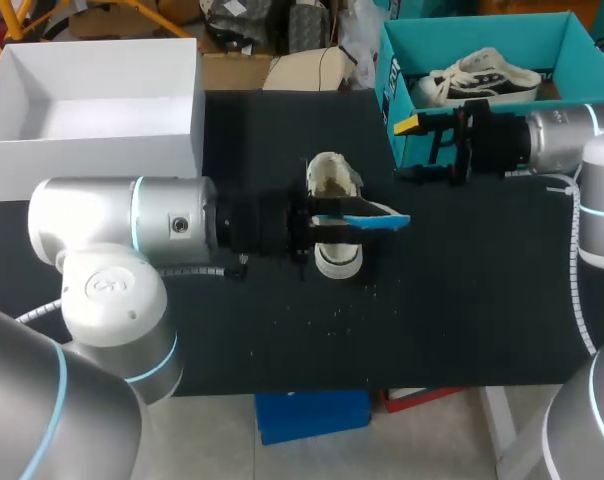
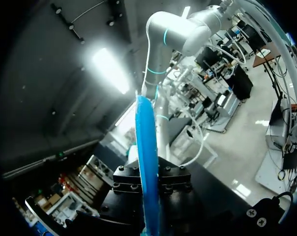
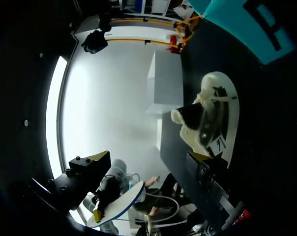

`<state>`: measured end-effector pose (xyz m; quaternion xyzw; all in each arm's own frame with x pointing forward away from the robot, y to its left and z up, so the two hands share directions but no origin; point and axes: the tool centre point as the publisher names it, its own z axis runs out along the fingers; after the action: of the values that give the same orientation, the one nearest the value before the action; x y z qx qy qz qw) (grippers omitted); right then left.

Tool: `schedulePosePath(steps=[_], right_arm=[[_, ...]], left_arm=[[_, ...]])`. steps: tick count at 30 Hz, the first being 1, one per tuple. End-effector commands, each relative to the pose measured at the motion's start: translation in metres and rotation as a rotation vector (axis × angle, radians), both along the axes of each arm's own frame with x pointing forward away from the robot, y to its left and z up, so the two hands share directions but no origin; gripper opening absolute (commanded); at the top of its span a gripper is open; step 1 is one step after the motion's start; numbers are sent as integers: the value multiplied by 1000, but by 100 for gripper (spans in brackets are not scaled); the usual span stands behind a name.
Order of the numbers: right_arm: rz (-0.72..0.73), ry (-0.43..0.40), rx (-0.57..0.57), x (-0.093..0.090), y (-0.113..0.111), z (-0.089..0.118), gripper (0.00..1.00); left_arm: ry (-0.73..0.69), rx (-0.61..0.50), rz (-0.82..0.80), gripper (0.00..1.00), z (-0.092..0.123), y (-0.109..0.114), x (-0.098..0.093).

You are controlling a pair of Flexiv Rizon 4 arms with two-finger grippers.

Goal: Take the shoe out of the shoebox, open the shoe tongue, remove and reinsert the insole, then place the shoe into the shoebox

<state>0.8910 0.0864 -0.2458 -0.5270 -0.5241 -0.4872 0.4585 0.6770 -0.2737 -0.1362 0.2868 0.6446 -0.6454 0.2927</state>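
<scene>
Above the shoe [image 1: 332, 180], unseen from its wrist view, left gripper [image 1: 327, 221] clamps the blue insole [image 1: 382, 221]; right gripper [image 1: 410, 150] gapes.

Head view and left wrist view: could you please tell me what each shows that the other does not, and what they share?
Only the head view: the shoe on the table, the teal shoebox with a second shoe inside, the white box, and the right gripper, open beside the shoebox. Only the left wrist view: the blue insole edge-on and close, clamped in the left gripper. Both: the insole held by the left gripper.
</scene>
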Motion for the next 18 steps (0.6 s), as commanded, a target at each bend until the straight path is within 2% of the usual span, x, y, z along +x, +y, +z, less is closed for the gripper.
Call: schedulePosePath(steps=[1,8,11,12,13,15,16,18], right_arm=[[-2,0,0,0,1,-1,100],[-2,0,0,0,1,-1,100],[-2,0,0,0,1,-1,100],[-2,0,0,0,1,-1,100],[-2,0,0,0,1,-1,100],[-2,0,0,0,1,-1,100],[-2,0,0,0,1,-1,100],[-2,0,0,0,1,-1,100]], left_arm=[[3,15,6,0,5,2,-2],[3,15,6,0,5,2,-2],[-350,-23,-49,0,28,-9,-31],[-462,4,-59,0,32,-11,-39],[-548,-33,-82,0,33,-11,-45],[-675,-59,-103,0,26,-9,-51],[-726,-118,-136,0,21,-6,-54],[-804,-61,-166,0,5,-4,-52]])
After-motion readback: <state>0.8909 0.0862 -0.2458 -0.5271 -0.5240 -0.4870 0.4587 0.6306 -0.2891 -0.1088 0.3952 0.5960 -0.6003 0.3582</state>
